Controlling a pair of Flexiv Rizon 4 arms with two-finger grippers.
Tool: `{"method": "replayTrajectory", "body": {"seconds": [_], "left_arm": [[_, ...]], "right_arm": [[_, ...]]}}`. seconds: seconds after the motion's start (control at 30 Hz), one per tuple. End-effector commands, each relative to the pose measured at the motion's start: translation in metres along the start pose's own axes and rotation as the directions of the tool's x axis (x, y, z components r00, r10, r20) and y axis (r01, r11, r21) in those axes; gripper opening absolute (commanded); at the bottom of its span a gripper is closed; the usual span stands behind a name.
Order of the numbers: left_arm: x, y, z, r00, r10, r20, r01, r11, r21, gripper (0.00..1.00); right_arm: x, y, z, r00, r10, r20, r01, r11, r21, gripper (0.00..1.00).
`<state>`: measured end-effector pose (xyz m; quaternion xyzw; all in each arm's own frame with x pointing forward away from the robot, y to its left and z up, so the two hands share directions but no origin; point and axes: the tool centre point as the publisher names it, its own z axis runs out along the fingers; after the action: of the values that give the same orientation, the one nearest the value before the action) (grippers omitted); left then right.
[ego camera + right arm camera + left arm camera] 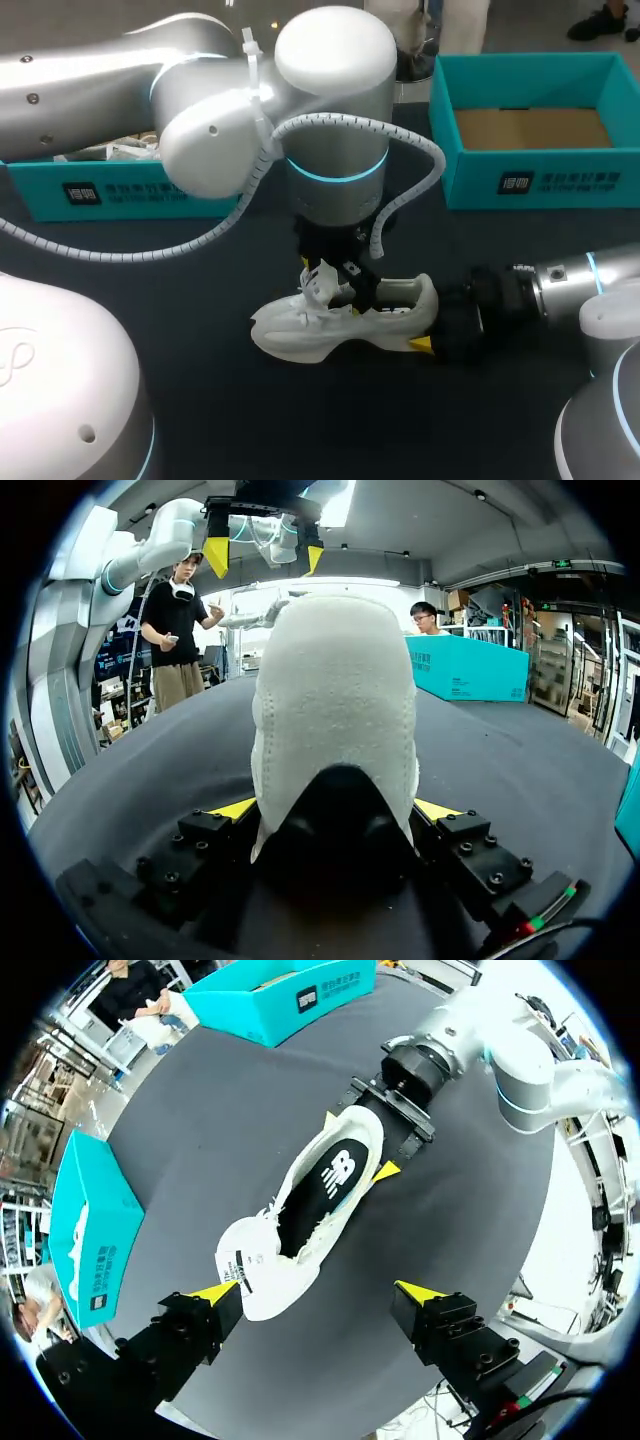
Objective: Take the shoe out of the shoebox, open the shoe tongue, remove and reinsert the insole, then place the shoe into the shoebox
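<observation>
Right gripper [337, 810] clamps shoe [340, 320] heel; left gripper [318, 1293] wide over tongue [243, 1260]. Risk: insole [325, 1185] pull drags shoe from clamp.

Rough white cloth shoe [300, 335], matt dark table [260, 420], glossy left arm [90, 80].

Dark matte table [300, 420], evenly lit

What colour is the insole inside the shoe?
The insole is black with a white logo, clearest in the left wrist view.
</observation>
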<state>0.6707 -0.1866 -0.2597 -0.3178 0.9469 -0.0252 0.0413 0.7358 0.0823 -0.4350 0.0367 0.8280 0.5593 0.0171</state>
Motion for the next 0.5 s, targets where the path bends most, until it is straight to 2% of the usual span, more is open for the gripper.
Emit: {"method": "replayTrajectory", "body": {"seconds": [0.03,0.1,0.5], "left_arm": [[0.005,-0.007,0.009,0.718,0.695,0.033,-0.696,0.718,0.022,1.00],[0.004,-0.022,0.015,0.775,0.630,0.044,-0.628,0.777,-0.049,1.00],[0.004,-0.022,0.015,0.775,0.630,0.044,-0.628,0.777,-0.049,1.00]], "right_arm": [[0.000,-0.003,0.004,1.000,0.000,0.002,0.000,1.000,0.003,0.00],[0.000,-0.003,0.004,1.000,0.000,0.002,0.000,1.000,0.003,0.00],[0.000,-0.003,0.004,1.000,0.000,0.002,0.000,1.000,0.003,0.00]]}}
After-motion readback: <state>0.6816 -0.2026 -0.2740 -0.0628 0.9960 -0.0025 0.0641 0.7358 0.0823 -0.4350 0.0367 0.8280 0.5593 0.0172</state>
